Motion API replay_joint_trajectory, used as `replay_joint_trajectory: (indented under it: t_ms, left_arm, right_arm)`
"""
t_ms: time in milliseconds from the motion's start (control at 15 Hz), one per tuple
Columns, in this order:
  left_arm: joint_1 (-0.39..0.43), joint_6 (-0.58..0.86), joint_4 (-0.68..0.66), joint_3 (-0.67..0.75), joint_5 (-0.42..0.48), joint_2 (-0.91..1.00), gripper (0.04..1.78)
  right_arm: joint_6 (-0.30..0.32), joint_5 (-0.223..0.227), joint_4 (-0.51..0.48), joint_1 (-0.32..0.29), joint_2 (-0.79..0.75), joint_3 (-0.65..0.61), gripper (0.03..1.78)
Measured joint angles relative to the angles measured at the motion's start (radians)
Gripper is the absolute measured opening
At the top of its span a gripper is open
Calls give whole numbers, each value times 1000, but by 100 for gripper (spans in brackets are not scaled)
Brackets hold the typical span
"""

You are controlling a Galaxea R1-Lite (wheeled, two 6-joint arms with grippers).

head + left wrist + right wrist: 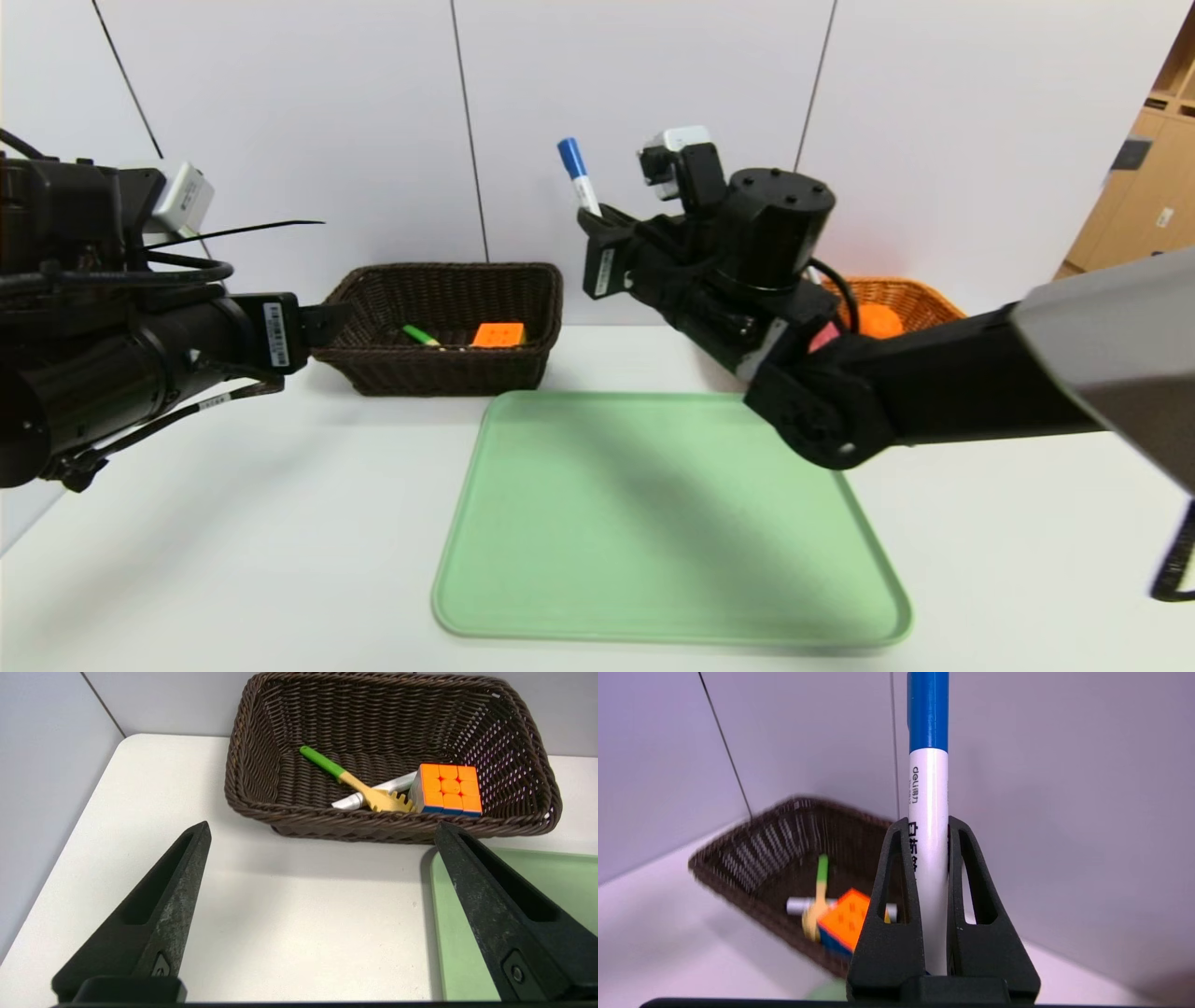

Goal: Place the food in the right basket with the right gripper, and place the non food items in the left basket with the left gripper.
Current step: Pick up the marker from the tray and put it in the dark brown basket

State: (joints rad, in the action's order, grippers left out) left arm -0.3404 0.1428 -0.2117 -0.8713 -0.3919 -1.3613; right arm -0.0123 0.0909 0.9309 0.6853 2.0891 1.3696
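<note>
— Marker [928,826] is what my right gripper [928,835] has clenched between its jaws: white barrel, blue cap up, standing nearly upright, raised above the far edge of the green tray [653,523], between the two baskets.

— A marker isn't food, and that's the food arm.

— Agreed, it belongs in the dark wicker basket [448,327] on my left, where the puzzle cube [446,788], green-handled fork [355,781] and a white tube-like item already lie. The orange basket [901,299] behind my right arm holds something orange.

— So how would you finish cleanly?

— I'd carry it across until the barrel sits well inside the dark rim, lower, then let go, so it can't tip off the wicker edge.

— And your other arm?

— My left gripper [322,833] hangs with jaws spread wide, empty, just before that basket's near corner. It must stay out of the crossing path.
</note>
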Motion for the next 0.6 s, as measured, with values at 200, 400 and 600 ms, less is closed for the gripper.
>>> replay_joint_trajectory:
  t_ms: [200, 400, 600]
  left_arm:
    - [0, 3, 0, 35, 1, 34, 169]
    - [0, 8, 0, 55, 1, 45, 169]
    - [0, 8, 0, 63, 4, 47, 169]
  right_arm:
    - [-69, 30, 109, 16, 195, 244, 18]
    - [-162, 53, 139, 29, 353, 456, 18]
    - [-225, 44, 137, 49, 447, 552, 18]
